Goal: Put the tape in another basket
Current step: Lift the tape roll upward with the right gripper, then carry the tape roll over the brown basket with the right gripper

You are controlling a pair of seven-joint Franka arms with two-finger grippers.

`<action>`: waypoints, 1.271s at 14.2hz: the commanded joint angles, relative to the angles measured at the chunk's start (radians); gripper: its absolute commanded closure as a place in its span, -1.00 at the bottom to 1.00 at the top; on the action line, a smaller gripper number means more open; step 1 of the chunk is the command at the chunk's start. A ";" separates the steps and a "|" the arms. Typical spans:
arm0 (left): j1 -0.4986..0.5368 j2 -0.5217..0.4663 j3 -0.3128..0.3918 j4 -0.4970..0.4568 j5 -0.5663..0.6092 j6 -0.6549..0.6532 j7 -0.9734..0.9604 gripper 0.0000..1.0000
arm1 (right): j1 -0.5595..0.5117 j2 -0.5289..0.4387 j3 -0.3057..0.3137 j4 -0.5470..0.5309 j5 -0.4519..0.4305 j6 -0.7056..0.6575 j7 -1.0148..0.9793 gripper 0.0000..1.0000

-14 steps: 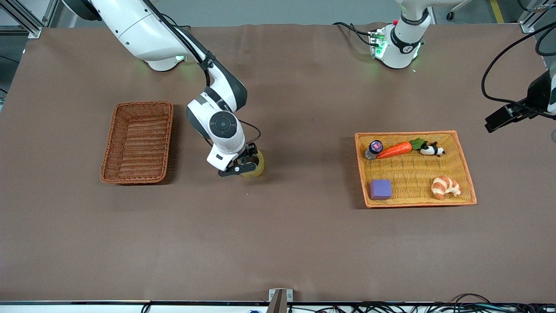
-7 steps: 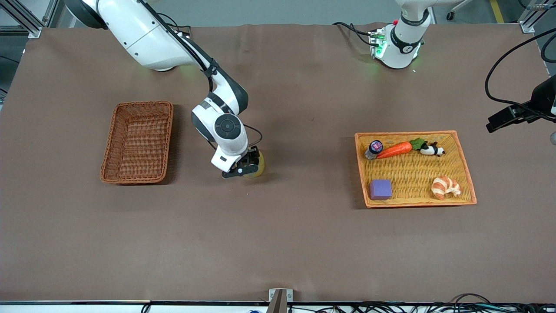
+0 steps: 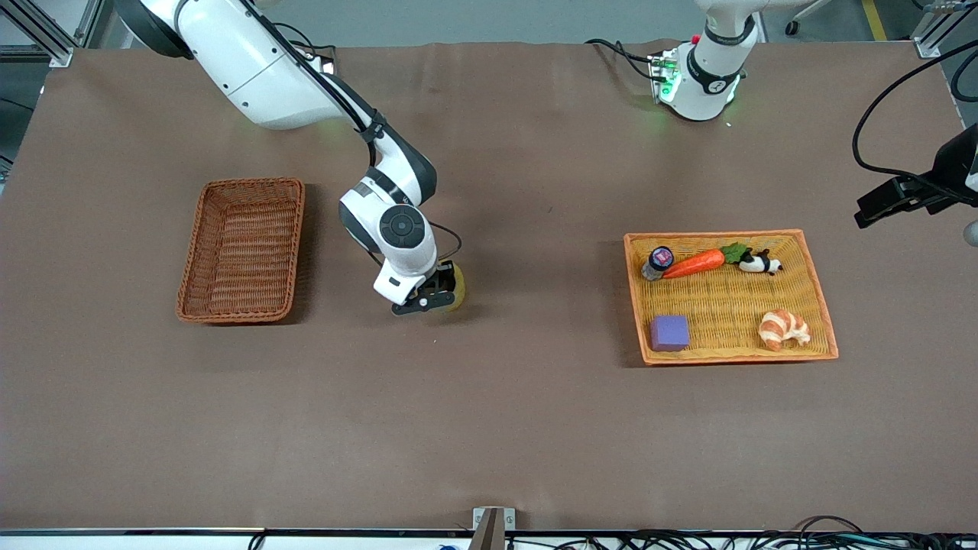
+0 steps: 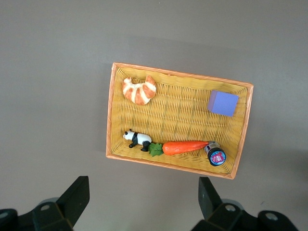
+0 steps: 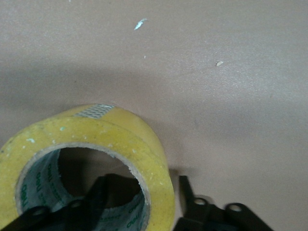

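The tape [image 3: 457, 286], a yellowish roll with a grey core, lies on the table near the middle. In the right wrist view the tape [image 5: 120, 134] fills the lower corner. My right gripper [image 3: 428, 299] is down at it, one finger inside the ring and one outside; in the right wrist view the gripper [image 5: 143, 182] is still closing on the roll's wall. The reddish-brown basket [image 3: 252, 182] stands empty toward the right arm's end. My left gripper [image 4: 144, 202] is open and empty, waiting high near the orange-yellow tray [image 4: 109, 120].
The tray [image 3: 718, 234] at the left arm's end holds a purple cube [image 3: 669, 333], a croissant [image 3: 783, 328], a carrot [image 3: 694, 263], a panda [image 3: 760, 263] and a small jar [image 3: 658, 261]. Bare brown table lies between tape and basket.
The right arm's wrist shifted slightly and stands more upright over the tape. The tape stays at about the same spot. The left arm's hand drifted a little.
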 commanded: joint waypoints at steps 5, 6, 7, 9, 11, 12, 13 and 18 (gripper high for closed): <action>0.009 -0.033 0.005 -0.005 -0.015 -0.005 0.052 -1.00 | -0.021 -0.034 0.013 0.045 -0.023 -0.138 0.120 0.99; 0.008 -0.034 0.000 -0.005 -0.015 -0.020 0.050 -1.00 | -0.026 -0.069 0.016 0.074 -0.018 -0.210 0.131 0.99; 0.005 -0.042 -0.006 -0.007 -0.015 -0.045 0.034 -1.00 | -0.030 -0.103 0.018 0.096 -0.003 -0.268 0.131 0.99; -0.003 -0.048 -0.009 -0.016 -0.015 -0.050 0.027 -1.00 | -0.059 -0.201 0.015 0.116 0.072 -0.364 0.120 0.99; 0.002 -0.050 -0.023 -0.021 -0.015 -0.047 0.027 -1.00 | -0.095 -0.278 0.009 0.114 0.086 -0.419 0.081 0.99; 0.002 -0.050 -0.023 -0.021 -0.013 -0.045 0.027 -1.00 | -0.111 -0.305 0.001 0.114 0.086 -0.463 0.041 0.99; 0.003 -0.050 -0.023 -0.022 -0.013 -0.044 0.027 -1.00 | -0.131 -0.336 -0.014 0.110 0.087 -0.503 -0.022 0.99; 0.002 -0.157 -0.031 -0.183 -0.013 0.063 0.027 -1.00 | -0.139 -0.476 -0.246 0.003 0.094 -0.597 -0.376 0.99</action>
